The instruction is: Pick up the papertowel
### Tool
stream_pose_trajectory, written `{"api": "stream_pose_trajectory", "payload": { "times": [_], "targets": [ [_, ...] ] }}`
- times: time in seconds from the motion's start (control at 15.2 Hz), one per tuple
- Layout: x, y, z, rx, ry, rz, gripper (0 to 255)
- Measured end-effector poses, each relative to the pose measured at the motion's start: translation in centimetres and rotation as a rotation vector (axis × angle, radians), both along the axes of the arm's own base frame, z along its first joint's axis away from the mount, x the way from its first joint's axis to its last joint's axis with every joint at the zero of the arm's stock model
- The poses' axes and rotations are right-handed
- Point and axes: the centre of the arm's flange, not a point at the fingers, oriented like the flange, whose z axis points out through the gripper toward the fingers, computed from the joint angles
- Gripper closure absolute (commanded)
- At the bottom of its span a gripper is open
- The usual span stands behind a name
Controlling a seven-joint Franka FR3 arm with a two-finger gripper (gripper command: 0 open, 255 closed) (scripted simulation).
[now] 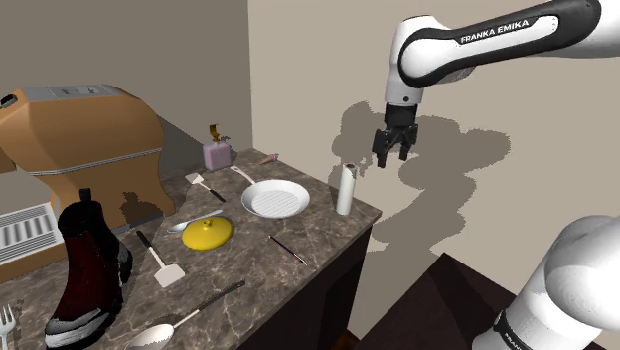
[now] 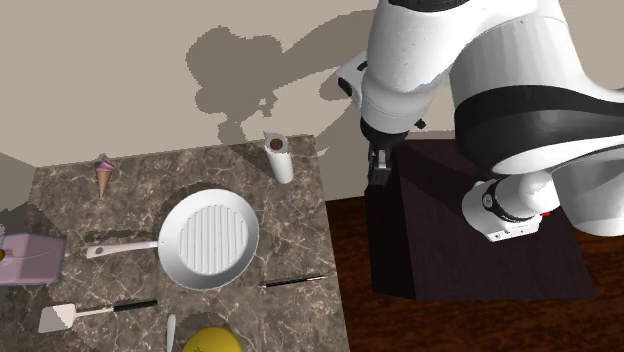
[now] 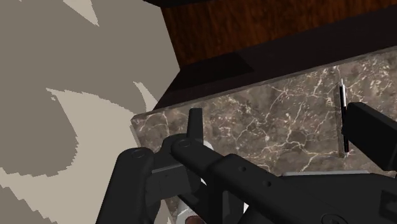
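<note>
Item under inspection: papertowel (image 1: 345,189), a white roll standing upright on the dark marbled table (image 1: 253,261). In the shoulder view it sits at the table's far right corner, close to the edge. The second exterior view confirms the position and shows a brown core at its top. A white ridged pan (image 1: 275,199) lies just to its left, apart from it.

Claw (image 1: 390,159): fingers spread wide, holding nothing. It hangs above and to the right of the roll, clear of it. In the second exterior view it appears beyond the table's right edge, over the dark floor and not over the table.

Status: the approach is not complete and no contact has been made.

Hazards noted:
- Tipping. The roll is tall and narrow and probably light. If the claw comes in sideways and one finger touches first, the roll is likely to topple.
- Loss over the edge. With the roll this close to the corner, a push towards the right or far side would send it off the table.
- Poor grip height. Closing near the top may pivot the roll instead of lifting it. Closing at mid-height looks safer.
- Crushing. The roll is likely soft, and a hard squeeze could deform it and loosen the hold.
- Collision. A low descent risks the fingers striking the table edge
</note>
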Motion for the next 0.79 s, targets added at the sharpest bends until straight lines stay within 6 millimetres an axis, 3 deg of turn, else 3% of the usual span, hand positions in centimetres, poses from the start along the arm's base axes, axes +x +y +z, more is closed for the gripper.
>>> {"api": "stream_pose_trajectory", "payload": {
  "times": [0.79],
  "targets": [
    [13.2,-6.4,-6.6,0.052,-0.024,-0.029,0]
  ]
}}
